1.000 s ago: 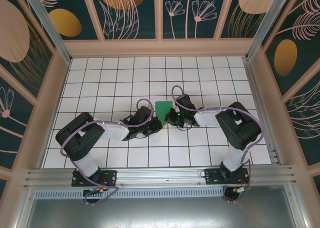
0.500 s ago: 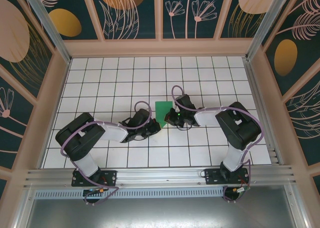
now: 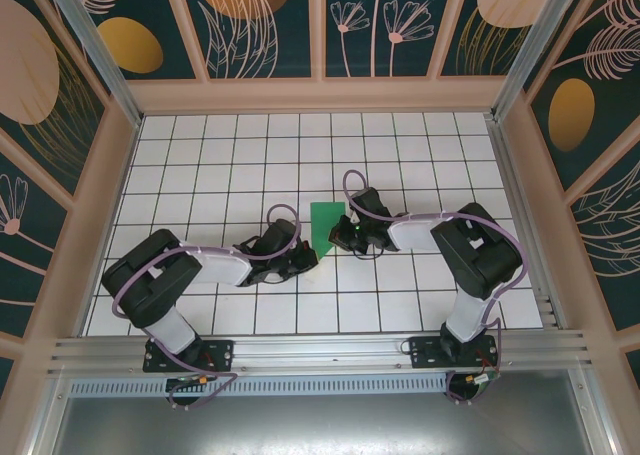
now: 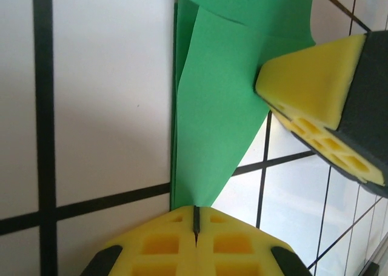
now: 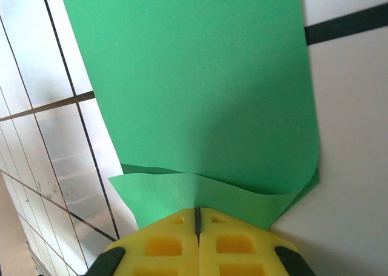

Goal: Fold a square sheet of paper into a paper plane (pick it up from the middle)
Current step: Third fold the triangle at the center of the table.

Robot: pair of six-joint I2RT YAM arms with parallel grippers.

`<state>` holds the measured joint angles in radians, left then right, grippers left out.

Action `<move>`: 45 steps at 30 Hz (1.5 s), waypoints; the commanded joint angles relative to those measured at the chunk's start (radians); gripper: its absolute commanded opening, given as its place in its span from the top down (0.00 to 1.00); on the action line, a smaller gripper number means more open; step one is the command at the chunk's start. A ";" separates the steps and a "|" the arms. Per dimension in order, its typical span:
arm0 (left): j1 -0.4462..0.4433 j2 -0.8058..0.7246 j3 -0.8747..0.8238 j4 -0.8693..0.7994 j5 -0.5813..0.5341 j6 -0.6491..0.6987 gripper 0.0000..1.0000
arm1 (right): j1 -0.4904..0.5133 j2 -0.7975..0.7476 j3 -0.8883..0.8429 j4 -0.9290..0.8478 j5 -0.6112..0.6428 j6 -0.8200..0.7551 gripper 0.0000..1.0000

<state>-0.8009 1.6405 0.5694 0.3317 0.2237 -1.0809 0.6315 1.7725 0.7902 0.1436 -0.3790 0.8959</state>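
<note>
The green sheet of paper (image 3: 325,221) lies on the tiled floor, folded into a wedge that is wide at the far end and narrows toward me. My left gripper (image 3: 308,259) is shut, its yellow pads (image 4: 163,245) set on the wedge's narrow near end (image 4: 212,118). My right gripper (image 3: 337,237) is also shut, its tips resting on the paper's right edge. A loose flap (image 5: 182,194) curls up just in front of them over the flat layer (image 5: 194,76). One right finger (image 4: 315,76) touches the paper's edge in the left wrist view.
The white tiled floor (image 3: 220,165) is bounded by tall walls at the back and sides (image 3: 320,95). A metal rail (image 3: 320,350) runs along the near edge by the arm bases.
My left gripper has slid back toward me and to the left along the paper, uncovering more of its narrow end. The right gripper and the paper's far edge stayed put.
</note>
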 commanded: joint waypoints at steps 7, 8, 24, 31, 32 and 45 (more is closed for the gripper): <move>-0.012 -0.043 -0.002 -0.251 0.011 0.119 1.00 | -0.009 0.072 -0.018 -0.123 0.096 -0.019 1.00; -0.011 -0.060 0.008 -0.250 0.000 0.129 1.00 | -0.009 0.073 -0.018 -0.124 0.097 -0.020 1.00; -0.011 0.014 0.166 -0.199 -0.043 0.166 1.00 | -0.009 0.068 -0.011 -0.124 0.091 -0.026 1.00; -0.012 0.066 0.161 -0.211 -0.037 0.166 1.00 | -0.012 0.042 0.002 -0.095 0.070 -0.053 1.00; -0.011 0.068 0.161 -0.222 -0.042 0.165 1.00 | -0.011 0.032 0.008 -0.089 0.066 -0.063 1.00; -0.011 0.122 0.168 -0.293 -0.066 0.178 1.00 | 0.022 -0.081 0.049 -0.060 0.034 -0.282 1.00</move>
<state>-0.8055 1.7180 0.7475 0.1379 0.1783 -0.9241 0.6350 1.7138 0.8371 0.0769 -0.3408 0.6754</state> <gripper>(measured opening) 0.067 0.054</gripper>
